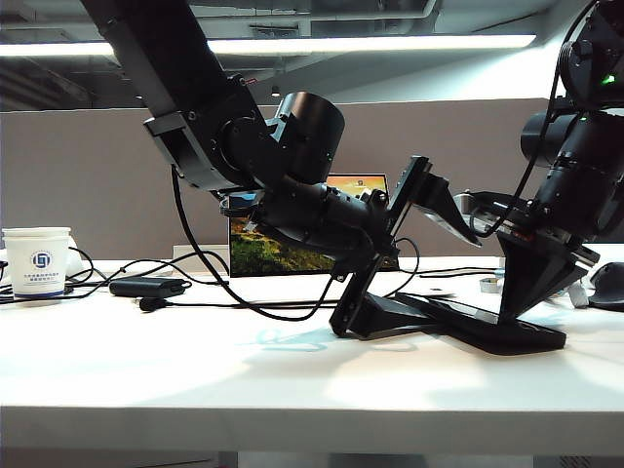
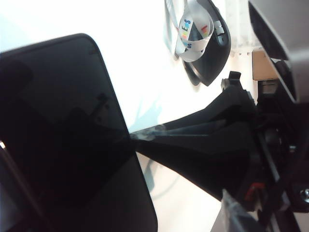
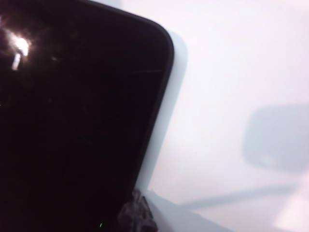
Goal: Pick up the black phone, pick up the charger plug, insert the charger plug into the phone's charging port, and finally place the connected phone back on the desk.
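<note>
The black phone [image 1: 507, 331] lies on the white desk [image 1: 195, 370] right of centre, its left end seemingly a little raised. It fills much of the left wrist view [image 2: 63, 135] and the right wrist view [image 3: 72, 121]. My left gripper [image 1: 450, 278] is open, one finger above the phone's left end and one low by the desk; a pale pad of its fingers [image 2: 234, 212] shows. My right gripper [image 1: 512, 310] is shut, its tip [image 2: 140, 136] [image 3: 137, 215] touching the phone's long edge. A thin black cable ends in a small tip, likely the charger plug [image 1: 149, 304], at far left. The charging port is hidden.
A paper cup [image 1: 39, 261] and a black power brick [image 1: 146, 287] sit at the left. An open laptop [image 1: 283, 249] stands behind the left arm, before the grey partition. A black mouse [image 1: 609, 288] [image 2: 207, 43] with a tag lies at the right.
</note>
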`<state>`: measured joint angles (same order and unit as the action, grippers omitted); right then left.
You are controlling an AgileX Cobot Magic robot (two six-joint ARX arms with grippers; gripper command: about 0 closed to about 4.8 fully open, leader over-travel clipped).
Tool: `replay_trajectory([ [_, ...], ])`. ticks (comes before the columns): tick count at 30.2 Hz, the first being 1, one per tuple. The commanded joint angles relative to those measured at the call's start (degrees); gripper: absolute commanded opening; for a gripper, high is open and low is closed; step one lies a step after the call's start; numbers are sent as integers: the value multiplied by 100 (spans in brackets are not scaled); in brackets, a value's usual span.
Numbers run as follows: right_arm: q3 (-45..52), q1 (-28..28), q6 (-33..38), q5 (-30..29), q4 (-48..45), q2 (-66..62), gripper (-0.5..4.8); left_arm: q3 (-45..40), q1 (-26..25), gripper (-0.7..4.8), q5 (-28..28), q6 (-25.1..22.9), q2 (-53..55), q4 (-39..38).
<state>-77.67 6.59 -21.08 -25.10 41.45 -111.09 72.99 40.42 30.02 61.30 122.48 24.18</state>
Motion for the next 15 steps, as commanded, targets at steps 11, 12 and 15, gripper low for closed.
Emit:
replay_trajectory([
  [11, -33, -35, -323, -382, 83, 28, -1, 31, 26, 448, 509, -302, -17, 166],
  [12, -33, -46, -350, -398, 105, 28, -1, 31, 26, 448, 575, -304, -17, 166],
  [15, -33, -96, -481, -483, 195, 28, -1, 31, 13, 448, 616, -304, -17, 162],
])
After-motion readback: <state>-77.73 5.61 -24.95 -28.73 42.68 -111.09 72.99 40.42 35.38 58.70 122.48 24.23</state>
